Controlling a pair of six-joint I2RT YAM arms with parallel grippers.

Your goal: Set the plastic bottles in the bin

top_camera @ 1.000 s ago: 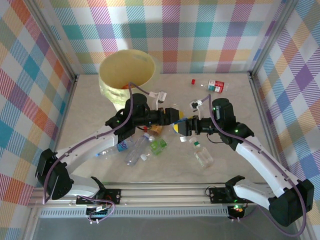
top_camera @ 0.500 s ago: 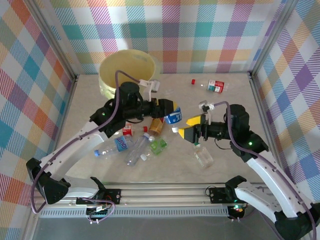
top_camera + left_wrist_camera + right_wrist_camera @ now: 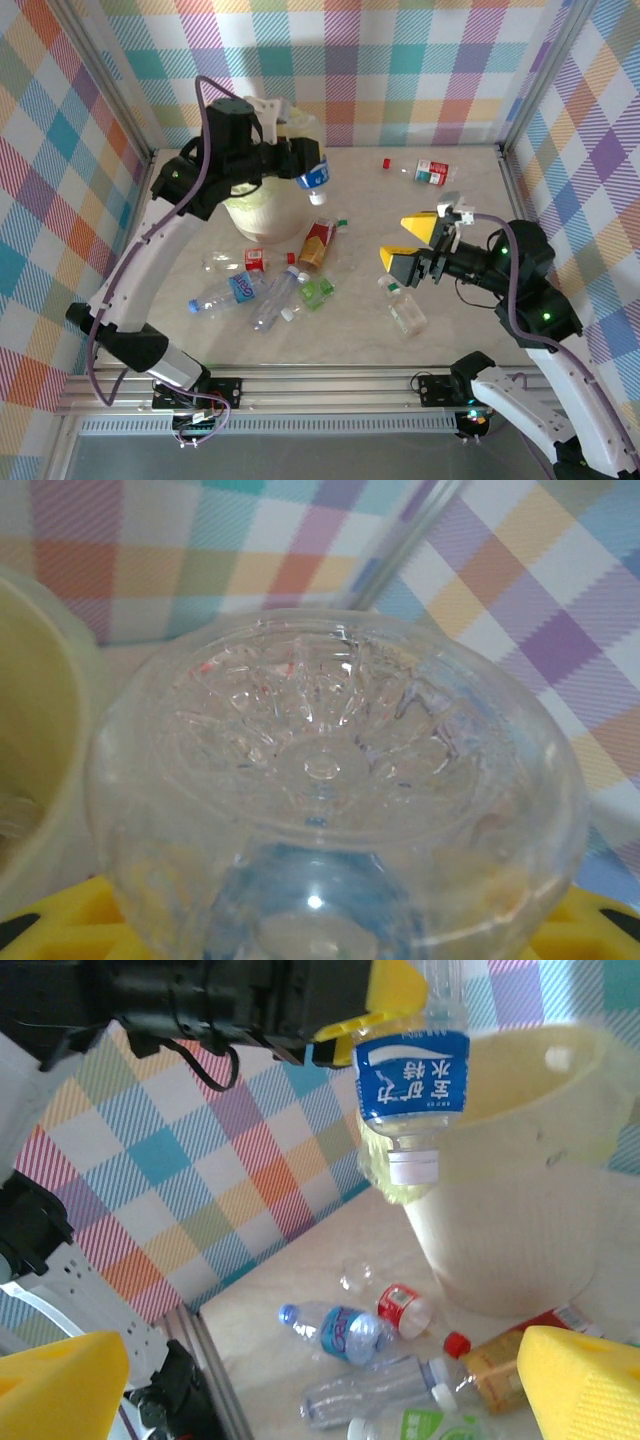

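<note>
**Blue-label bottle (image 3: 314, 177) dangling right by the bin (image 3: 252, 216)**

The left gripper (image 3: 302, 166) is clamped on the blue-label bottle. It hangs cap-down at the bin's 3 o'clock rim. The right gripper (image 3: 405, 243) sits well apart, about 4 o'clock from the bin, with its jaws spread wide and nothing in them. The loose bottles (image 3: 262, 290) lie scattered near the bin's 6 o'clock.

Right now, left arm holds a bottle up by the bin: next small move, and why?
Probably shift the left gripper a little further to its left, over the bin, before releasing. The blue-label bottle it grips hangs cap-down beside the bin's right rim, seemingly outside the wall, so dropping now could miss.
</note>
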